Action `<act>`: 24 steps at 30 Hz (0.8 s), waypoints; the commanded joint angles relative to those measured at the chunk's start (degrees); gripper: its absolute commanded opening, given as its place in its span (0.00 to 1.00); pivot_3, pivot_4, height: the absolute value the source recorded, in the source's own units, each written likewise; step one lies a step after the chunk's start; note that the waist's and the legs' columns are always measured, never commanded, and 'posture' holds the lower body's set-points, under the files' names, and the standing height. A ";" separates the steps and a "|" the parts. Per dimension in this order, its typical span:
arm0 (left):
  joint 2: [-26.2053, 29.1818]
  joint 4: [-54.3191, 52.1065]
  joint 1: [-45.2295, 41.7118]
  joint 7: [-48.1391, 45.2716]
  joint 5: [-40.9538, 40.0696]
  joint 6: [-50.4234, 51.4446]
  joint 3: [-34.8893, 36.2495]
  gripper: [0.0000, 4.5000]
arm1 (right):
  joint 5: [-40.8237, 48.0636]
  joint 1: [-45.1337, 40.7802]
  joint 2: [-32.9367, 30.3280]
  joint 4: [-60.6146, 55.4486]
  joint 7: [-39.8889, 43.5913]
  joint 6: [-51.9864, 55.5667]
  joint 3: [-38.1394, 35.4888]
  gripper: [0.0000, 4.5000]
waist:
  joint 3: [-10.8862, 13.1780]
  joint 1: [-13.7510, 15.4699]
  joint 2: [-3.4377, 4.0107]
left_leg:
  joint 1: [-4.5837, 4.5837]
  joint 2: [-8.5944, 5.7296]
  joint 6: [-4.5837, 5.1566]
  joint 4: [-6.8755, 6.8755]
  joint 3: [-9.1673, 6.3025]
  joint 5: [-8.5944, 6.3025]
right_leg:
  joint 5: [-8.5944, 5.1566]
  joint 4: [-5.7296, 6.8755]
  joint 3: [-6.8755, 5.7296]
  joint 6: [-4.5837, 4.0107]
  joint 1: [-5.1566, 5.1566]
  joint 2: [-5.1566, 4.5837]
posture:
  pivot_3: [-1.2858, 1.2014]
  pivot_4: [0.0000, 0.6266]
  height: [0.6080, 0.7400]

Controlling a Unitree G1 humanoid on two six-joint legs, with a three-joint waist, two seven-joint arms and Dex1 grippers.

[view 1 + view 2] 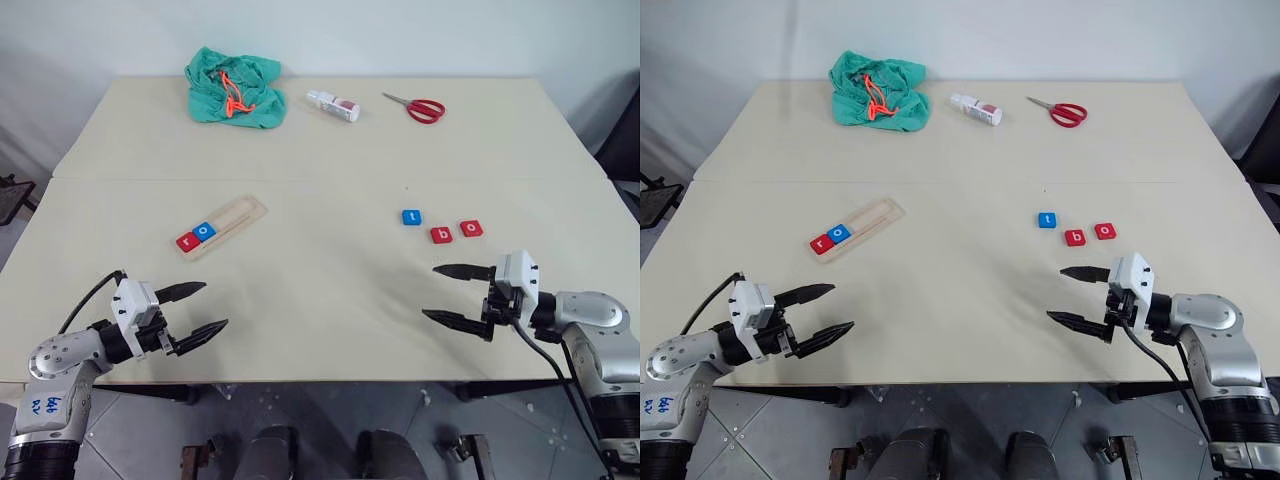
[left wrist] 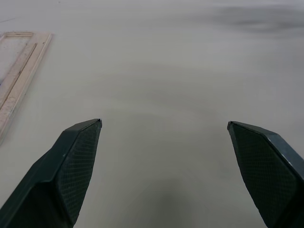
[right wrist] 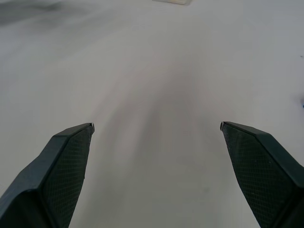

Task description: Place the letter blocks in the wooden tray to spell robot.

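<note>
The wooden tray [image 1: 240, 214] lies slanted on the table's left half. A red block "r" [image 1: 187, 241] and a blue block "o" [image 1: 205, 231] sit side by side at its near end. On the right half lie a blue "t" [image 1: 411, 217], a red "b" [image 1: 441, 235] and a red "o" [image 1: 471, 228], loose on the table. My left gripper [image 1: 215, 305] hovers open and empty near the front edge, below the tray. My right gripper [image 1: 430, 291] is open and empty, a little nearer than the three loose blocks. The tray's corner [image 2: 19, 80] shows in the left wrist view.
At the back of the table lie a crumpled green cloth [image 1: 235, 88] with an orange cord, a small white bottle [image 1: 333, 105] and red-handled scissors [image 1: 418, 107]. A seam [image 1: 320, 180] crosses the table between two tabletops. The front edge runs just beneath both grippers.
</note>
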 commanded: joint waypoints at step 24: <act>4.54 -0.94 0.69 8.91 -1.03 16.85 7.62 1.00 | 0.58 -8.76 1.44 2.57 4.33 2.16 2.20 0.99 | 0.03 1.20 0.01 | 0.00 0.00 0.00 0.12 -0.02 0.00 | 0.00 0.08 0.01 0.00 0.00 -0.01 | 0.52 0.24 1.00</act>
